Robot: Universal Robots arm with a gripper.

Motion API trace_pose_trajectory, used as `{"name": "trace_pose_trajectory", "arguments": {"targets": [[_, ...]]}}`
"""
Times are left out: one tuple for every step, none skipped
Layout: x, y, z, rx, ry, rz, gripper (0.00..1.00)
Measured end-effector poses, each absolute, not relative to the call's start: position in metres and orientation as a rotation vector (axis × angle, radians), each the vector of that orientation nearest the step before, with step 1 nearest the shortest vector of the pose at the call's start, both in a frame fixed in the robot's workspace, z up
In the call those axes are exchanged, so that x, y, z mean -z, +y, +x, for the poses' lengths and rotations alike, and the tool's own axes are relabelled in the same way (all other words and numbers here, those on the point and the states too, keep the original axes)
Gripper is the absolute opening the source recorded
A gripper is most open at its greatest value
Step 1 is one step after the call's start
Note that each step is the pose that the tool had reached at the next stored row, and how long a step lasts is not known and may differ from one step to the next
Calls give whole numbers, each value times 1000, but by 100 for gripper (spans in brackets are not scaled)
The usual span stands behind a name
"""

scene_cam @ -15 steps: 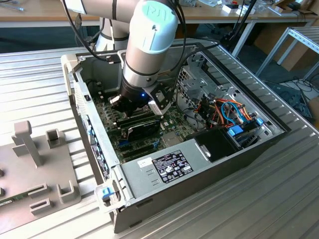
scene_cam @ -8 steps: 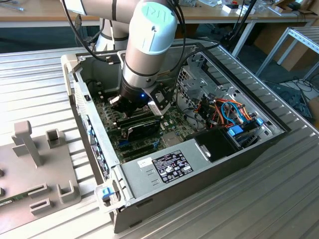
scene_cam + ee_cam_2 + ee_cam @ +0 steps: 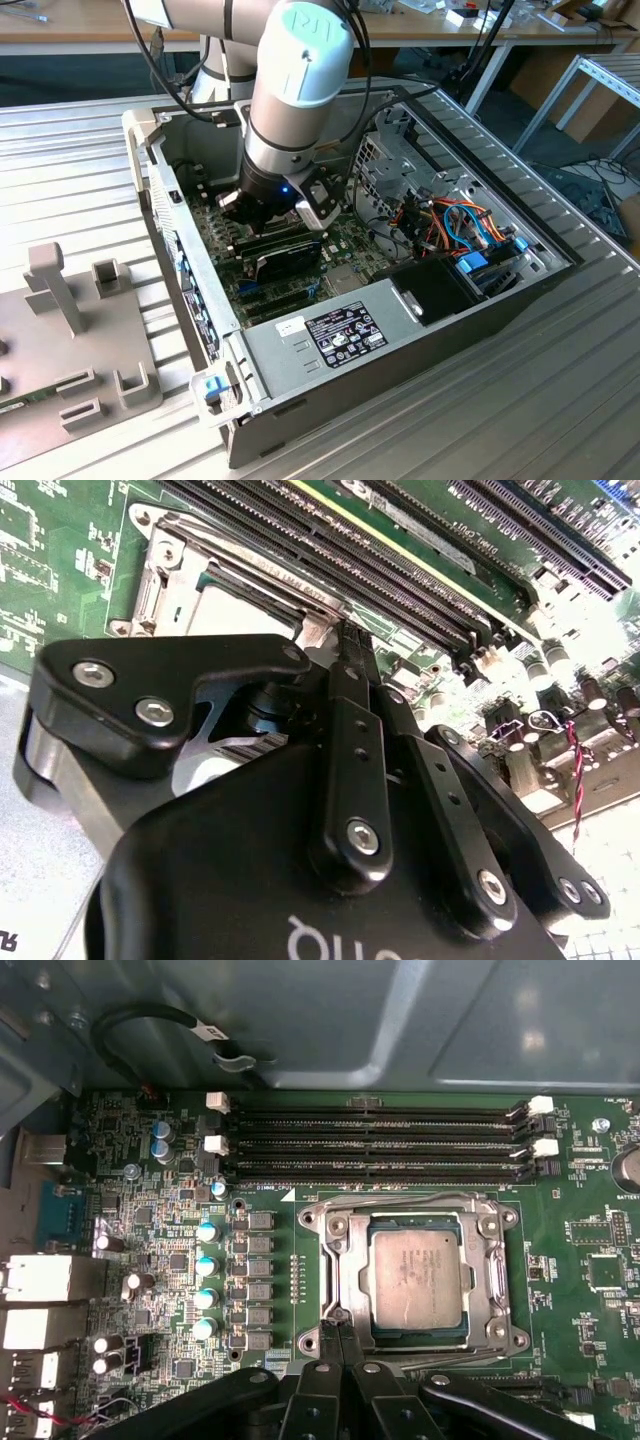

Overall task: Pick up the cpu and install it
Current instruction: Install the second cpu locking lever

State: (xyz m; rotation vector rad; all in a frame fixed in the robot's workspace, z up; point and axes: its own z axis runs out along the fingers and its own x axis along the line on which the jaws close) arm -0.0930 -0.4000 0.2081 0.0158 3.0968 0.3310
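Open grey desktop computer case [image 3: 420,330] lies on the bench. Green motherboard [image 3: 150,1230] carries the metal socket frame [image 3: 330,1250]. The square silver-grey cpu [image 3: 418,1278] sits seated inside it, just beside the gripper [image 3: 338,1328], whose jaws are together, empty.

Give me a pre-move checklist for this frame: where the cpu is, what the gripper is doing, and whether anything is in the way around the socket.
1. The cpu lies flat inside the socket frame, silver top up: ok.
2. Cpu square to the frame opening, no tilt seen in the first wrist view: ok.
3. The gripper has its fingertips pressed together at the frame's edge, beside the cpu, holding nothing: ok.
4. Gripper touching the frame or just above it: cannot tell.
5. Memory slots beside the socket stand apart from the fingertips: ok.
6. Arm reaching into the open computer case, clear of the orange and blue cables in the exterior view: ok.
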Motion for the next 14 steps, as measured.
{"name": "trace_pose_trajectory", "arguments": {"targets": [[-208, -400, -93, -331, 3097, 16, 11], [-208, -400, -93, -331, 3097, 16, 11], [-208, -399, -93, -332, 3097, 16, 11], [-207, -399, -93, -332, 3097, 16, 11], [-207, -399, -93, -332, 3097, 16, 11], [-207, -399, -93, -332, 3097, 16, 11], [-207, -399, -93, -333, 3097, 16, 11], [-207, -399, -93, -333, 3097, 16, 11], [-207, -399, -93, -333, 3097, 16, 11], [-207, -399, -93, -333, 3097, 16, 11], [-207, -399, -93, -333, 3097, 16, 11], [-207, -399, -93, -333, 3097, 16, 11], [-207, -399, -93, -332, 3097, 16, 11], [-208, -399, -93, -333, 3097, 16, 11]]}}
